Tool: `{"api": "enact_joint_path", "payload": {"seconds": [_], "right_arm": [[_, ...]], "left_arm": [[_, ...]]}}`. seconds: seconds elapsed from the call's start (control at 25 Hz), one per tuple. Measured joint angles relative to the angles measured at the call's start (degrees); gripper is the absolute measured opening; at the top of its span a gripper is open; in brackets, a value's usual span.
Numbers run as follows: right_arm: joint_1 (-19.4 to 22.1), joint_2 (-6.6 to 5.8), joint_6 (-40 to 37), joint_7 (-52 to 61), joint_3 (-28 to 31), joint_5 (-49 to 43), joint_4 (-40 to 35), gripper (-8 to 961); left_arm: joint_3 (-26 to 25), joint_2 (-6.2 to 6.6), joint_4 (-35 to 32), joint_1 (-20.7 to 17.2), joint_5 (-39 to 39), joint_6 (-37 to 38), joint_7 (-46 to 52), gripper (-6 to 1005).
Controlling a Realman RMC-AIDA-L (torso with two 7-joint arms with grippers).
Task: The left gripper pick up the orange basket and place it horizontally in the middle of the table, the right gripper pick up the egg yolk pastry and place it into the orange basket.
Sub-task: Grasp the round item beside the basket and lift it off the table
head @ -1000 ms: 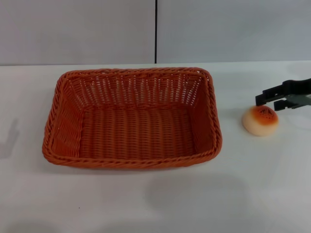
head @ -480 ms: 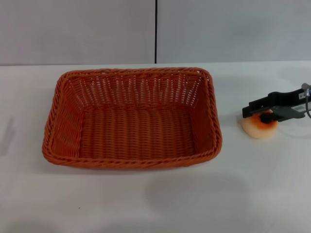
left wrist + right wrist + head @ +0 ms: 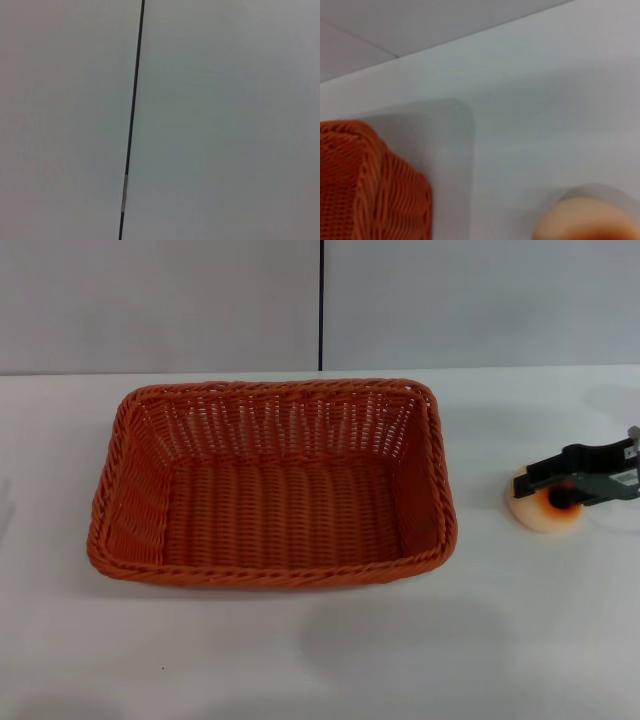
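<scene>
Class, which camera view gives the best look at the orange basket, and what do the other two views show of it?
The head view: the whole orange basket shows, rim, sides and empty floor, lying on the table. The right wrist view catches only one woven corner. The left wrist view shows none of it.

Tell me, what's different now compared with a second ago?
The right end effector has come down from just behind the pastry onto it, its jaws now around the top. The pastry has shifted slightly on the table. It has not been lifted. The basket stayed in the same place, empty.
</scene>
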State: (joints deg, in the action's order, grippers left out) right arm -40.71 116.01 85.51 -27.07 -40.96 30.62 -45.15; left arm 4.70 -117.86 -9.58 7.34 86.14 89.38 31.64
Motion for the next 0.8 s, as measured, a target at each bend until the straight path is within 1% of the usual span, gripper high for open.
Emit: {"api": "enact_joint_path", "payload": {"seconds": [0.08,0.2,0.28,0.4,0.48,0.6,0.8], "right_arm": [[0.3,-0.42,-0.1,0.0,0.1,0.0,0.0,653],[0.6,-0.71,-0.5,0.0,0.1,0.0,0.0,629],[0.9,-1.25,-1.6,0.0,0.3,0.0,0.7,547],[1.0,-1.58,-2.3,0.0,0.4,0.0,1.5,425],[1.0,-2.05,-3.0,-0.3,0.3,0.1,2.5,363],[1.0,-2.11,-3.1,-0.6,0.1,0.2,2.4,271],[1.2,-2.04,-2.1,-1.1,0.4,0.4,-1.2,178]], "left_arm": [[0.0,0.0,0.0,0.0,0.0,0.0,0.0,654],[-0.3,-0.02,0.0,0.1,0.0,0.0,0.0,654],[-0.4,-0.06,0.0,0.1,0.0,0.0,0.0,654],[-0.4,-0.08,0.0,0.2,-0.1,0.0,0.0,654],[-0.5,-0.09,0.1,0.2,-0.1,0.0,0.0,654],[-0.5,-0.09,0.2,0.2,-0.1,0.0,0.0,654],[-0.5,-0.18,0.2,0.4,-0.1,0.0,0.0,654]]}}
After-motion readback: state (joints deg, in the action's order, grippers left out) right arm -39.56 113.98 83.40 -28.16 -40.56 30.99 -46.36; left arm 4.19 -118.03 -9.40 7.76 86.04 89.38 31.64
